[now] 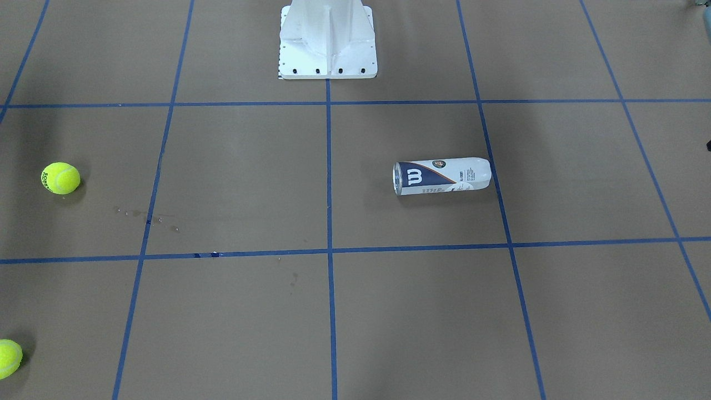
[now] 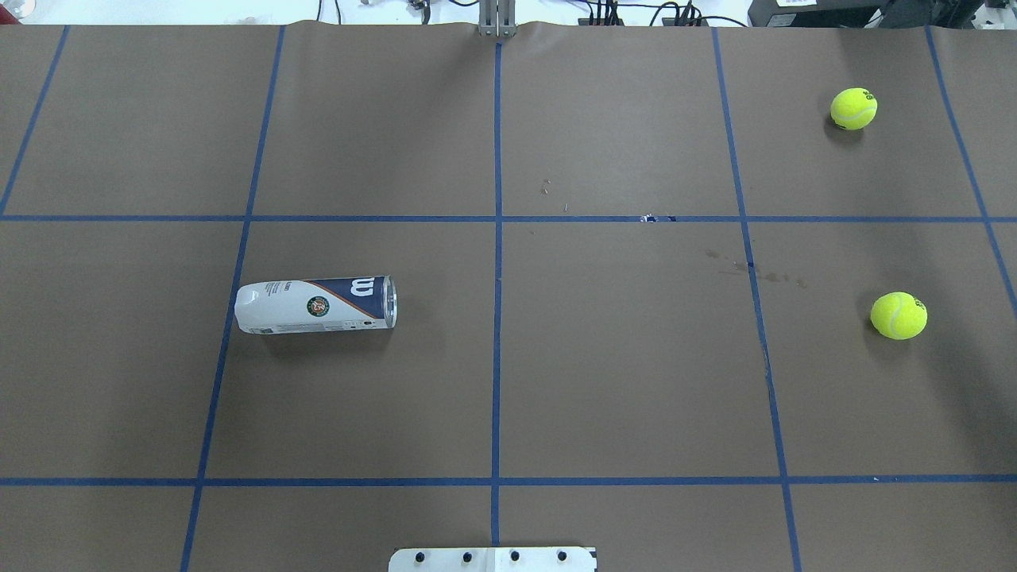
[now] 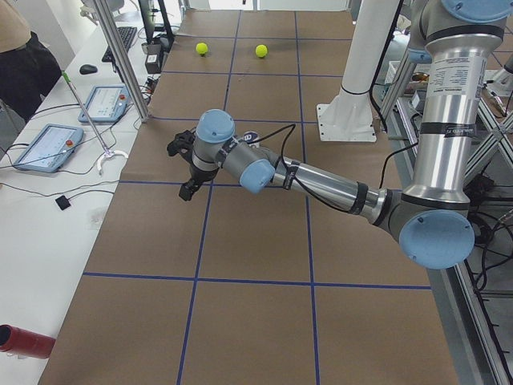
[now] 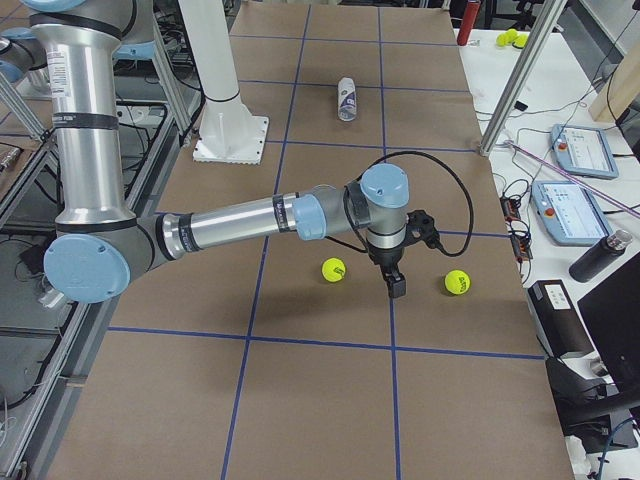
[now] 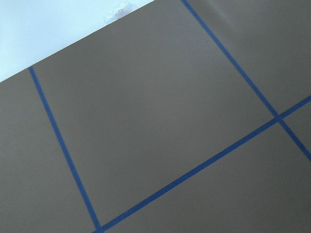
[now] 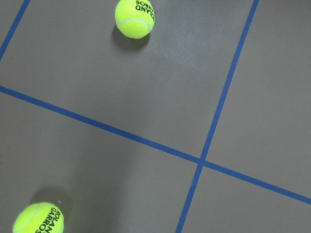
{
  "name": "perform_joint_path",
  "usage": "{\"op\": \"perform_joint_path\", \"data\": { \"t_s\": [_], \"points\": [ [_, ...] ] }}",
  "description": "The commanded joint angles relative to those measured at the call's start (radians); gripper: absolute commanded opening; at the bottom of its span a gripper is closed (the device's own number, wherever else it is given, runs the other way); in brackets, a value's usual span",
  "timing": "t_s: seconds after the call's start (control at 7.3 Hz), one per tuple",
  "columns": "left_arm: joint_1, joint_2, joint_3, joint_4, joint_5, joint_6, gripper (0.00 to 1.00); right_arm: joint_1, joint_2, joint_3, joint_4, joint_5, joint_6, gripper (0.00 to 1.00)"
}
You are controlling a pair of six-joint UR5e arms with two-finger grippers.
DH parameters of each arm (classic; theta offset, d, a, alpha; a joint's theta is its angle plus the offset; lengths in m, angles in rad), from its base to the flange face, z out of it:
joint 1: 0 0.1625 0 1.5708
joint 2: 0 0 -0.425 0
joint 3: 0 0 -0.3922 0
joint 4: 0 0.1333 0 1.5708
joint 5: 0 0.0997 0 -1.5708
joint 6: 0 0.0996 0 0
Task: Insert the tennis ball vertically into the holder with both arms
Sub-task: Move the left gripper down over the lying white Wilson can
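Note:
The holder (image 2: 315, 305) lies on its side on the brown table, left of centre in the overhead view, its open end toward the middle. It also shows in the front view (image 1: 442, 176) and far off in the right side view (image 4: 347, 98). Two yellow tennis balls (image 2: 899, 315) (image 2: 853, 108) sit on the right side and show in the right wrist view (image 6: 134, 18) (image 6: 39, 221). My right gripper (image 4: 408, 262) hangs above the table between the two balls (image 4: 333, 269) (image 4: 456, 283). My left gripper (image 3: 180, 168) hovers over the table. Both grippers are open.
The white pedestal base (image 1: 328, 50) stands at the robot's side of the table (image 2: 493, 559). Blue tape lines divide the table into squares. Tablets (image 3: 48, 144) and a red bottle (image 3: 24, 341) lie on the operators' bench beyond the table edge.

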Motion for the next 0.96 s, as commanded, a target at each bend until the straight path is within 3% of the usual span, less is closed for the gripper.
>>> {"op": "perform_joint_path", "data": {
  "t_s": [0.0,0.27,0.55,0.82],
  "points": [
    [0.153,-0.081,-0.049,-0.003,0.004,-0.115,1.0,0.0,-0.004,-0.001,0.001,0.006,0.0,0.99],
    [0.322,-0.198,-0.046,0.0,0.025,-0.136,1.0,0.0,-0.007,-0.001,0.001,0.009,0.002,0.99],
    [0.535,-0.263,-0.043,-0.001,0.23,-0.132,1.0,0.0,-0.011,-0.001,0.001,0.014,0.002,0.99],
    [0.632,-0.307,-0.046,-0.004,0.248,-0.076,1.0,0.0,-0.011,0.002,0.001,0.016,0.002,0.99]
  ]
}}
